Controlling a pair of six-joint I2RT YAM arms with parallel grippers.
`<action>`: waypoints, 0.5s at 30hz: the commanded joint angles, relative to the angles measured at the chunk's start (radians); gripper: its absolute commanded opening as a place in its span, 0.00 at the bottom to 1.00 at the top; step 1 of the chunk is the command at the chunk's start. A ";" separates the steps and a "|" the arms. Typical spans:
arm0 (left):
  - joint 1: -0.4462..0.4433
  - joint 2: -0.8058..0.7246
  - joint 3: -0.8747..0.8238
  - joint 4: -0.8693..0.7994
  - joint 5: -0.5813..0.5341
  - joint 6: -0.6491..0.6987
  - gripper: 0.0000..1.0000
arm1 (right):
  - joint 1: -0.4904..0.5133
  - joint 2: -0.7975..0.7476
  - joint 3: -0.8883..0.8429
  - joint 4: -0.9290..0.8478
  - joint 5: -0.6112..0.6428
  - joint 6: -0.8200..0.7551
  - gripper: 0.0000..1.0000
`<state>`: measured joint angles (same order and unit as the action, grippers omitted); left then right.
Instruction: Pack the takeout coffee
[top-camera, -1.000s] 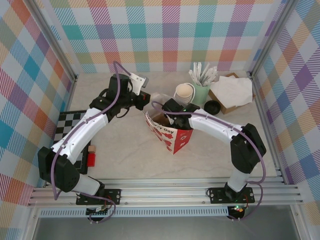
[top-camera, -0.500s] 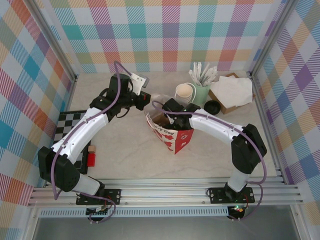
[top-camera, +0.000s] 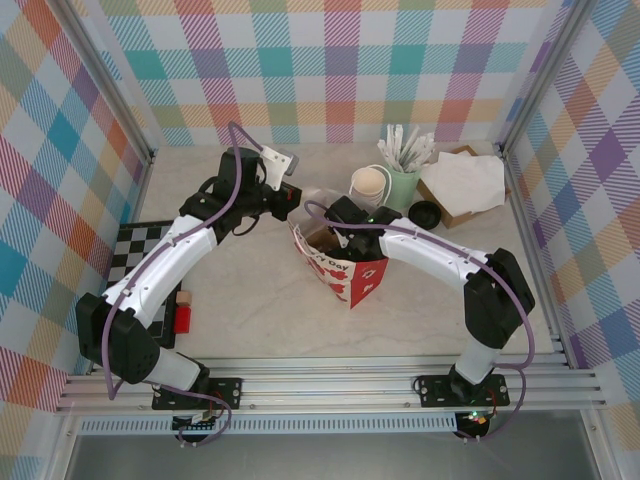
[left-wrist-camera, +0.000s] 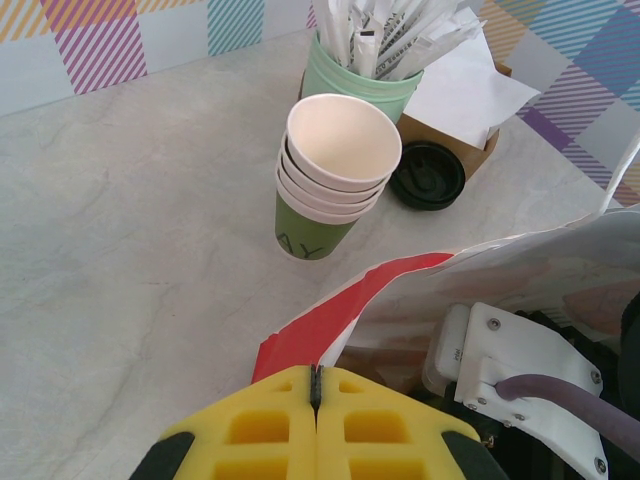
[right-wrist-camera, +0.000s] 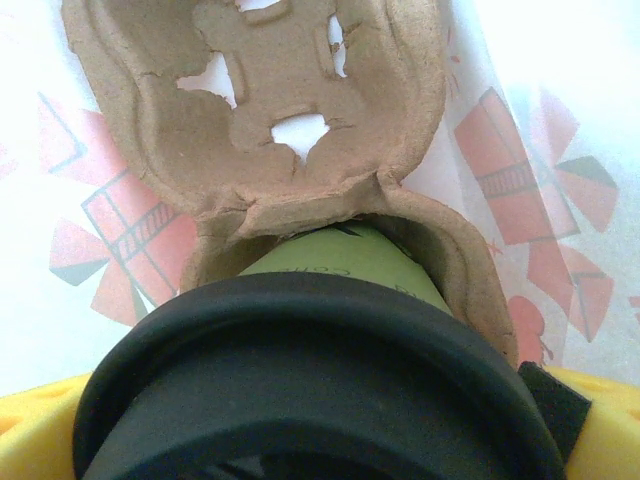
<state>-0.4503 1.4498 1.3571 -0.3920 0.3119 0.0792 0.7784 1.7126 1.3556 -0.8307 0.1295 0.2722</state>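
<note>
- Plaid walls (top-camera: 330, 60) in bright colours close in a pale marbled counter (top-camera: 240, 300) in the overhead view, where both arms reach to a white-and-red paper bag (top-camera: 345, 272) standing near the middle.
- The left hand (top-camera: 290, 203) sits at the bag's far-left rim. The right hand (top-camera: 337, 232) is down in the bag's open mouth, just beside the left hand.
- Beyond the right hand stand a stack of cups (top-camera: 368, 186), a mint cup of sticks (top-camera: 403, 180), a loose black lid (top-camera: 424, 212) and a cardboard box (top-camera: 462, 190) topped with white napkins. A chequered board (top-camera: 135, 250) lies well to the left of the left hand, by the wall.
- From the left wrist, the left hand (left-wrist-camera: 316, 372) is clenched, its yellow fingers (left-wrist-camera: 255, 430) pressed together on the red edge of the paper bag (left-wrist-camera: 340, 310).
- Ahead of that hand stands the stack of cups (left-wrist-camera: 338, 165), cream inside and dark green outside. The mint cup of sticks (left-wrist-camera: 365, 75) is just past it, and the loose black lid (left-wrist-camera: 428, 175) lies to the right against the cardboard box (left-wrist-camera: 455, 105).
- From the right wrist, the right hand (right-wrist-camera: 310, 420) is open around the takeout coffee (right-wrist-camera: 340, 262), with yellow fingers (right-wrist-camera: 25, 420) on either side of its black lid.
- The coffee is inside the bag. Its green wall runs from the hand down into a pocket of a pulp carrier (right-wrist-camera: 270, 110), with the paper bag (right-wrist-camera: 530, 150) and its red prints all around.
</note>
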 joint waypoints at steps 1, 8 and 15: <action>-0.004 -0.002 0.031 0.002 -0.030 0.017 0.00 | -0.004 -0.036 -0.006 -0.018 -0.020 0.002 1.00; -0.004 0.000 0.032 0.002 -0.027 0.017 0.00 | -0.005 -0.035 -0.003 -0.021 -0.021 0.002 1.00; -0.003 0.001 0.033 0.001 -0.027 0.017 0.00 | -0.004 -0.041 0.000 -0.028 -0.018 -0.003 1.00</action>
<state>-0.4503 1.4498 1.3571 -0.3920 0.3119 0.0792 0.7784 1.7115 1.3556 -0.8314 0.1295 0.2718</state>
